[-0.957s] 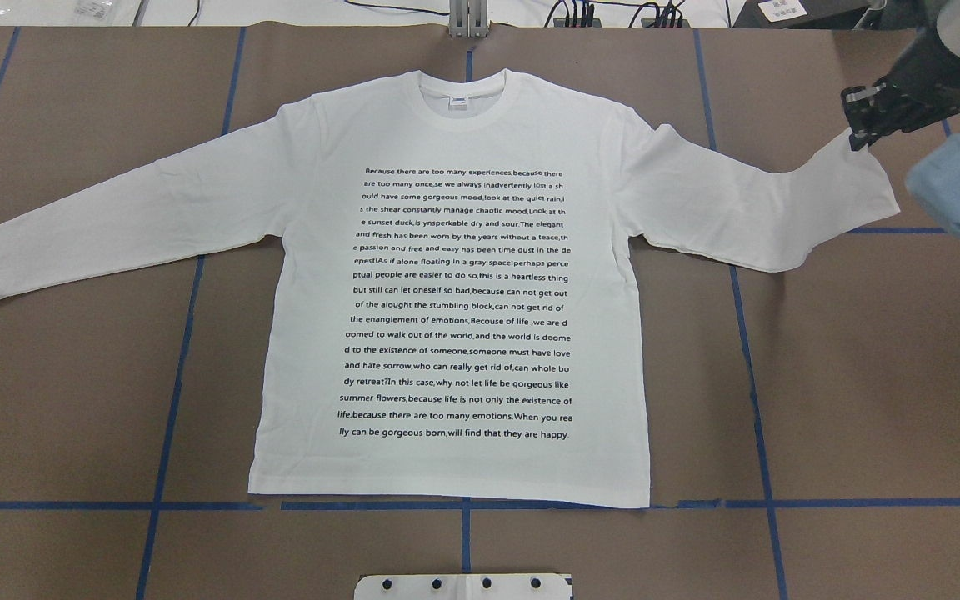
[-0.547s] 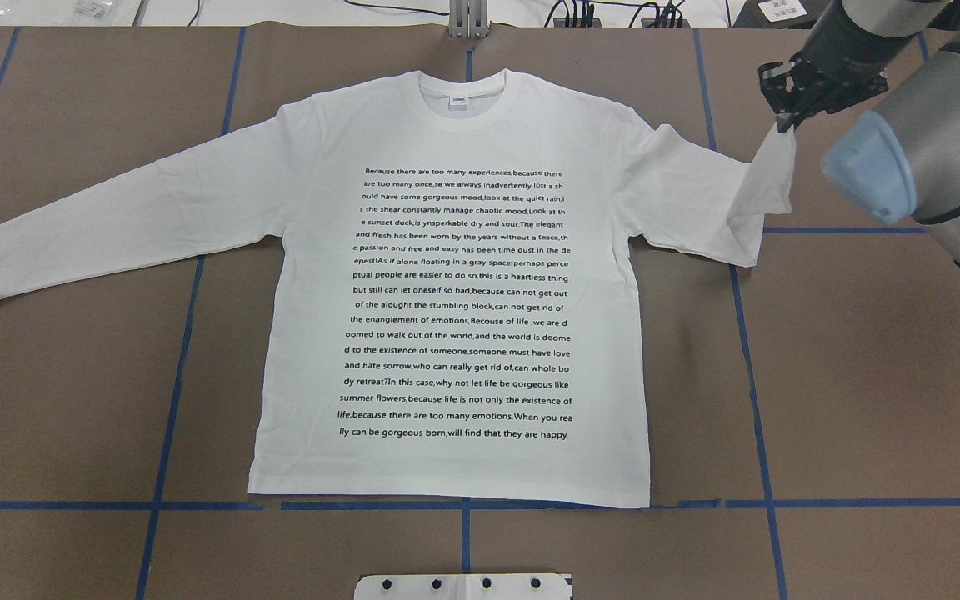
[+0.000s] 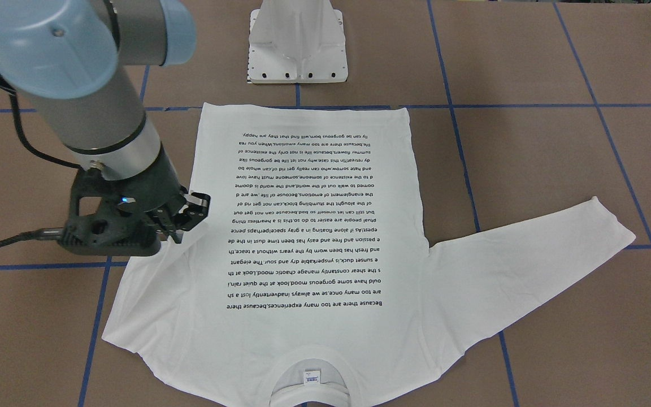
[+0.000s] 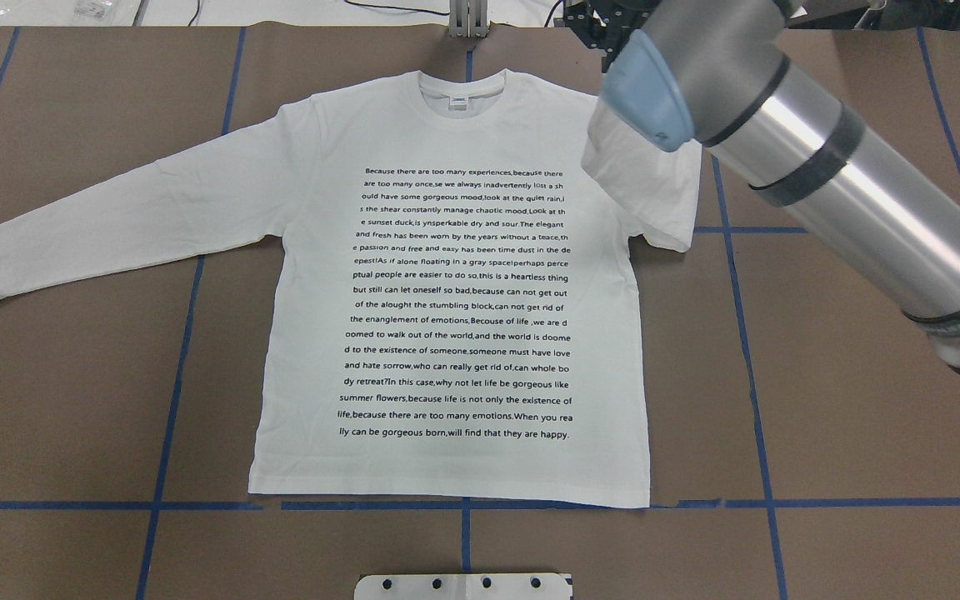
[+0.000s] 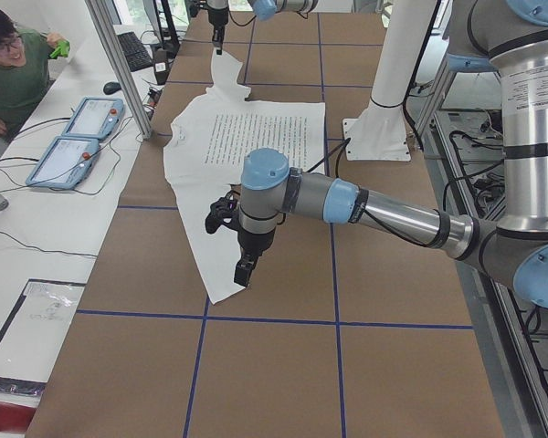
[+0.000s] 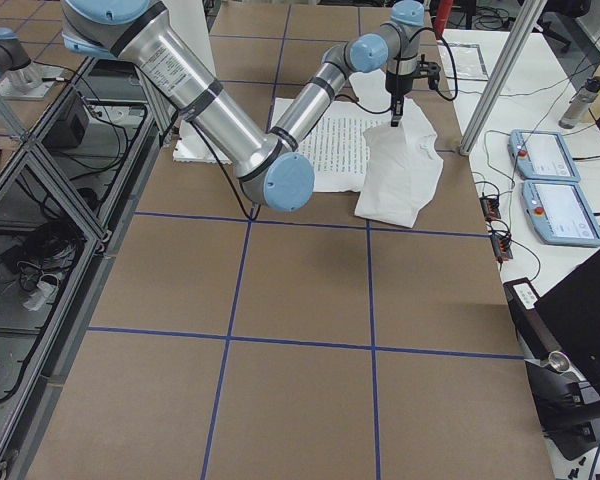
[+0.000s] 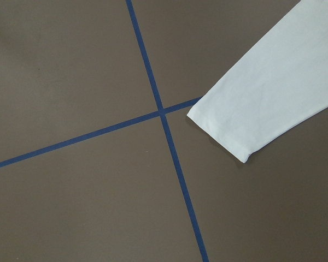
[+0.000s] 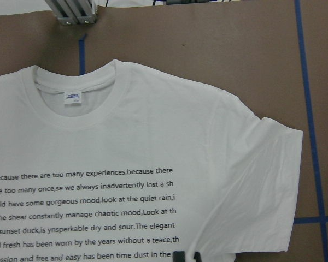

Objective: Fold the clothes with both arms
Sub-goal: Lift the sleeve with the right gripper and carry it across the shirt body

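Mid first sleeve fold, I reckon: right gripper pinches the right sleeve up over the T-shirt, flat mid-tabletop, collar toward the far edge; next I lay it across the print and release; left gripper spread.

Soft matt white knit cloth for the T-shirt, thicker and denser in the band of the collar, lightly creased on the lifted right sleeve. Flat matt black print across the chest. Dull brown paper-like sheet over the table, smooth, crossed by thin blue tape. Brushed grey metal with a bright sheen on the right arm, topped with a smooth light-blue plastic cap. Smooth, slightly glossy white on the pedestal.
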Robot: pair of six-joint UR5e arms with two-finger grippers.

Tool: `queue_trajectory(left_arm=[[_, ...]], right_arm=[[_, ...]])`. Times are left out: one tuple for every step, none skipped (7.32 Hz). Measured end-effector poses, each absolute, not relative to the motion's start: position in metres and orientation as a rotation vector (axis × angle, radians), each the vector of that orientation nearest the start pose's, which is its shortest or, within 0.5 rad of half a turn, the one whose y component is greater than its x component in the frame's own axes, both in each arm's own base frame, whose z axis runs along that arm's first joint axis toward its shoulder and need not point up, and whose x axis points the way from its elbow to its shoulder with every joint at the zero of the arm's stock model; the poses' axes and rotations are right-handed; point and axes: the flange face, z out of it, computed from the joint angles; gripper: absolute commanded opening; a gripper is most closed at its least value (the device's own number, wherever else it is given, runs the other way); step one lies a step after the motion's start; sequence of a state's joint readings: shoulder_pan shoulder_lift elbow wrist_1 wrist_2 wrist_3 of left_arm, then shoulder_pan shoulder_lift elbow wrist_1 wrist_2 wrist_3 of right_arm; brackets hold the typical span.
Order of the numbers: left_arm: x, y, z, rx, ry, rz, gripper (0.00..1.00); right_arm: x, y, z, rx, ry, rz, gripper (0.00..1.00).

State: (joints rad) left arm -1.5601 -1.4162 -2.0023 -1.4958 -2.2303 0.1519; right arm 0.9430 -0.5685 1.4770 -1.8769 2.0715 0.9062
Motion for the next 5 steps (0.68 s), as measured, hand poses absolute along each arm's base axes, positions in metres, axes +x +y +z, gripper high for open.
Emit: queue_trajectory(left_arm=[[-0.068,-0.426,0.533,0.240,0.644,0.222,1.00],[-0.068,-0.426,0.533,0.239,0.644,0.222,1.00],[-0.068,-0.426,0.534,0.237,0.644,0.222,1.00],[-0.068,-0.426,0.535,0.236,0.644,0.221,1.00],[-0.068,-0.426,0.535,0.235,0.644,0.221,1.00]], right_arm=[[-0.402,-0.648,0.067,0.094,-0.752,0.122,0.00],[-0.441,-0.651,0.046,0.118,-0.765,0.137,0.00],[-0.478,-0.651,0.031,0.139,-0.782,0.160,0.00],[-0.506,-0.647,0.017,0.150,-0.786,0.176,0.00],[-0.530,-0.638,0.005,0.163,-0.786,0.190,0.00]])
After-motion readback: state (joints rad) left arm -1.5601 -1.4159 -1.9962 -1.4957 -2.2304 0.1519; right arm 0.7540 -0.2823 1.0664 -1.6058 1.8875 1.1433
